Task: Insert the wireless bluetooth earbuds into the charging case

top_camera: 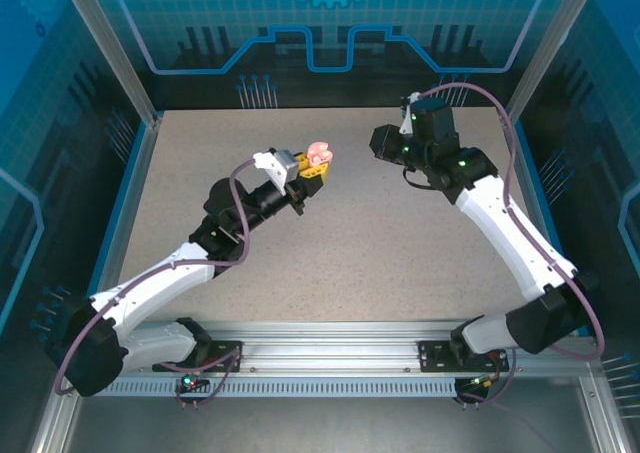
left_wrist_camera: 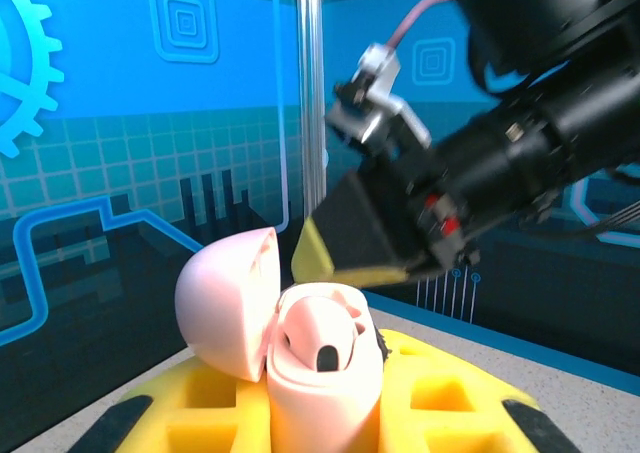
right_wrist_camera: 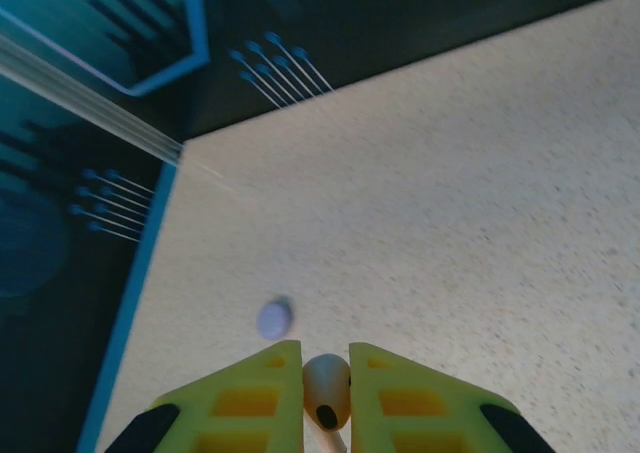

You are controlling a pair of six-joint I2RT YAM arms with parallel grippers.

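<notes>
Left gripper (top_camera: 312, 169) clamped on the pink charging case (left_wrist_camera: 322, 398), lid open, held above the table (top_camera: 400, 263) with 1 pale pink earbud (left_wrist_camera: 322, 338) seated inside; right gripper (right_wrist_camera: 325, 353), close by, pinches a 2nd pale pink earbud (right_wrist_camera: 327, 385); blurred purple blob (right_wrist_camera: 274, 318) lies on the table.

On left pincer (top_camera: 318, 163) the fingers (left_wrist_camera: 410, 358) are yellow matt plastic with moulded pockets. The charging case (left_wrist_camera: 325, 373) between them is pale pink plastic, smooth, soft sheen. The right pincer (right_wrist_camera: 325, 361) is the same yellow matt plastic. The earbud (right_wrist_camera: 326, 381) between its fingers is smooth pale plastic, slight gloss. The desk (right_wrist_camera: 480, 223) beyond it is beige, speckled, matt, fine-grained. The purple bud (right_wrist_camera: 274, 318) just ahead is blurred and looks smooth.
</notes>
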